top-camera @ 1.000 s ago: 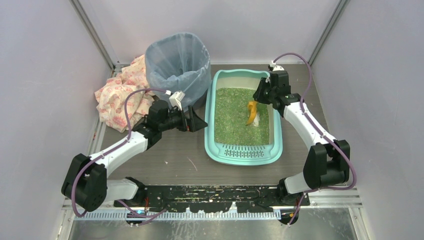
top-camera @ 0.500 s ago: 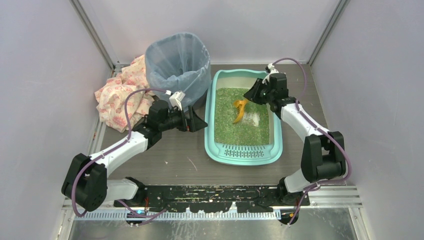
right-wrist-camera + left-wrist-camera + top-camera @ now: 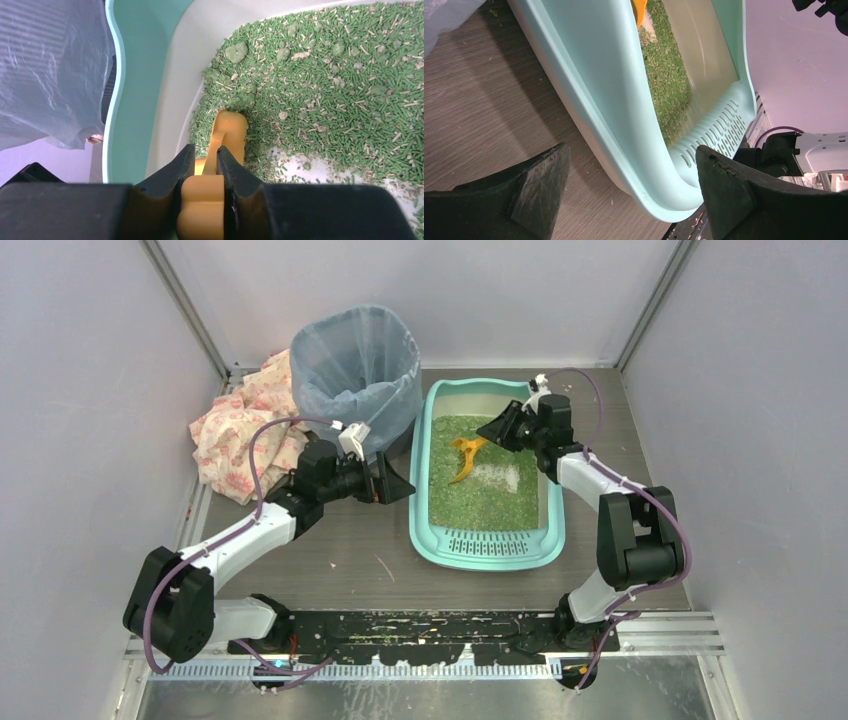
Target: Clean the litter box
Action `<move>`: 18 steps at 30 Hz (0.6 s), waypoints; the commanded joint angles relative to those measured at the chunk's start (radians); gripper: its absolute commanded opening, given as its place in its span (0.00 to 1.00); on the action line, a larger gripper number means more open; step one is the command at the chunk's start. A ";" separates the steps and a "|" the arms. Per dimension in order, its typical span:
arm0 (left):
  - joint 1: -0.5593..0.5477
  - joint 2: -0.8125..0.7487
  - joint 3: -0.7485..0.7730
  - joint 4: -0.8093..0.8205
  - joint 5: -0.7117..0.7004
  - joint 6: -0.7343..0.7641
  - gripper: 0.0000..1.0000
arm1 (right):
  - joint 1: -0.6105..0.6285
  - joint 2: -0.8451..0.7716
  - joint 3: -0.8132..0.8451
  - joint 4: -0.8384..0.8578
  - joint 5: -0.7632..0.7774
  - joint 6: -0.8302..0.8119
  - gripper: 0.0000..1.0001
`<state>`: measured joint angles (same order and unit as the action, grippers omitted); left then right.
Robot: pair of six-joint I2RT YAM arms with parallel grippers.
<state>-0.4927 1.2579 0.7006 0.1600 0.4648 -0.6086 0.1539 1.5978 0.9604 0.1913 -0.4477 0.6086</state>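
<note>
Table (image 3: pixel 350 560) space right of centre holds the litter box (image 3: pixel 487 558), its far end close to the far edge. Its long axis runs from the near edge to the far edge, and the slotted grate step points at the near edge. It looks like stiff moulded plastic, and with its bed of loose green pellets it is probably fairly heavy. The load would slide if the box were tipped, so it should stay level. The raised rim along a long side seems the best place to grip it. A bag-lined bin (image 3: pixel 355 360) stands just beside its far left corner. The left end effector (image 3: pixel 629 170) gapes wide at the left rim, holding nothing. The right end effector (image 3: pixel 205 155) is clamped on the handle of the orange scoop (image 3: pixel 463 452), whose blade digs into the litter near pale clumps (image 3: pixel 236 51).
</note>
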 commanded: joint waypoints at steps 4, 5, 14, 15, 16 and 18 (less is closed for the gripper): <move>0.002 -0.011 0.024 0.039 0.012 0.016 0.94 | -0.044 -0.057 -0.037 0.106 -0.126 0.089 0.01; 0.001 -0.011 0.023 0.039 0.013 0.016 0.94 | -0.051 -0.070 -0.044 0.110 -0.127 0.090 0.01; 0.003 -0.006 0.022 0.042 0.013 0.016 0.94 | -0.112 -0.084 -0.128 0.315 -0.200 0.223 0.01; 0.002 -0.005 0.022 0.041 0.013 0.016 0.94 | -0.117 -0.082 -0.134 0.337 -0.208 0.239 0.01; 0.002 -0.006 0.022 0.041 0.012 0.016 0.94 | -0.122 -0.080 -0.136 0.352 -0.215 0.249 0.01; 0.002 -0.005 0.022 0.040 0.012 0.018 0.94 | -0.128 -0.078 -0.138 0.363 -0.225 0.262 0.01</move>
<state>-0.4927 1.2579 0.7006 0.1600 0.4648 -0.6086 0.0399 1.5551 0.8173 0.3847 -0.5983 0.7841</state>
